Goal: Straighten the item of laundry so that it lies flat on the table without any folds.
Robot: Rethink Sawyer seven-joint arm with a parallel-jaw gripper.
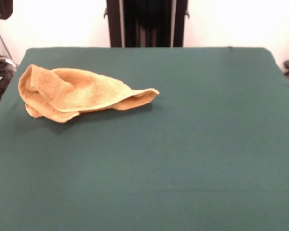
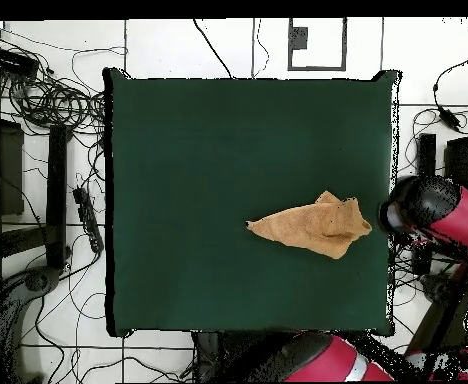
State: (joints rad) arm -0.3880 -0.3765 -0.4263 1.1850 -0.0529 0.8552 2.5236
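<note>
1. The towel [image 1: 79,94] lies crumpled near the table's [image 1: 183,159] left far side in the front view, folded over itself and tapering to a point.
2. Flattening is not yet done.
3. The gripper shows in neither view; only red arm [image 2: 446,210] sections show overhead, beside the table.

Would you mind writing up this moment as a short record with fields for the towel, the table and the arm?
towel: orange-tan towel, crumpled and folded over itself, one corner drawn out to a point
position: near one side edge of the table, fully on it
table: dark green cloth, nothing else on it
arm: red arm off the table beside the towel; gripper not seen
task status: not yet flat
</note>
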